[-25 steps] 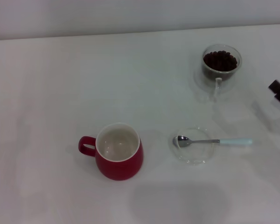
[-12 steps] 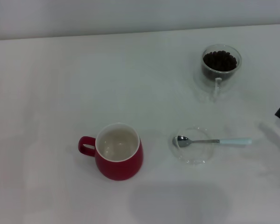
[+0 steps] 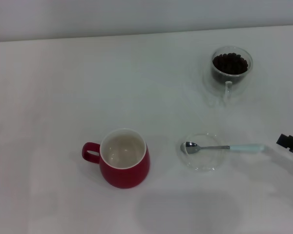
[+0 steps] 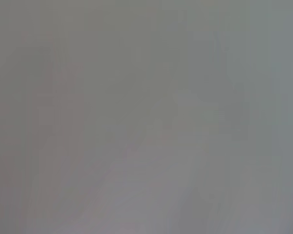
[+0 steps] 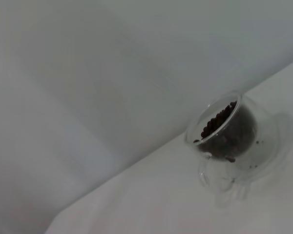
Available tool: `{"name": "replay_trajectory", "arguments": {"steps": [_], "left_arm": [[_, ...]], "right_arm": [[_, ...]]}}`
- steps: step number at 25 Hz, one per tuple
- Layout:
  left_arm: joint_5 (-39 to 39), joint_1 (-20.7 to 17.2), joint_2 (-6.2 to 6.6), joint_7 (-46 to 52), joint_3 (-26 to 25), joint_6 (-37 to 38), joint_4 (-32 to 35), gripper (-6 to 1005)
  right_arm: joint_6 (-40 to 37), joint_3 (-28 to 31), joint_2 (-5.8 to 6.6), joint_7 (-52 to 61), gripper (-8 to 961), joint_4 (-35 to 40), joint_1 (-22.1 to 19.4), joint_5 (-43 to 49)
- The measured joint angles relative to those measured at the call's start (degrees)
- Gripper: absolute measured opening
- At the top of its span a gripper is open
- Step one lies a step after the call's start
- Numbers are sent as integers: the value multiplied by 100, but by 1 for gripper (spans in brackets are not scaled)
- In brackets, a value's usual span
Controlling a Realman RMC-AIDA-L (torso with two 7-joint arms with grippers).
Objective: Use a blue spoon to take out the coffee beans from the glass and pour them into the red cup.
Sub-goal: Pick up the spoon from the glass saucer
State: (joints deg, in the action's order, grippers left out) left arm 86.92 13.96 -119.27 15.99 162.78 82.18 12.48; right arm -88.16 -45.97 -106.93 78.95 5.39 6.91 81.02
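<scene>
Pale-blue-handled metal spoon lies with its bowl in a flat clear glass dish; right gripper sits just beside its handle, finger state can't be told

A white tabletop fills most of the head view, running back to a pale grey wall along its far edge. On the near right part of the tabletop sits a flat, clear, round glass dish, well apart from the wall.
</scene>
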Motion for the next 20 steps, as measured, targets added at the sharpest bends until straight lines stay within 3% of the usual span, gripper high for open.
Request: {"name": "replay_trajectory", "arguments": {"steps": [6,11,12,20], "left_arm": [[0,32,0,0,-1,-1,0,788],[0,97,-5,1,-15,-1,0,788],[0,115,-8,0,-17,-1,0,788],[0,284,-9,0,-1,-1,0,787]], "right_arm": [[69,45,-155,4,823,-26,-61,-4],[32,450,-453,-17,823,-19,-412,-83],[-19,591,-571,-38,823,-8,-548,-88],[-213,792,-837,-92,824,-69,-741,-90]]}}
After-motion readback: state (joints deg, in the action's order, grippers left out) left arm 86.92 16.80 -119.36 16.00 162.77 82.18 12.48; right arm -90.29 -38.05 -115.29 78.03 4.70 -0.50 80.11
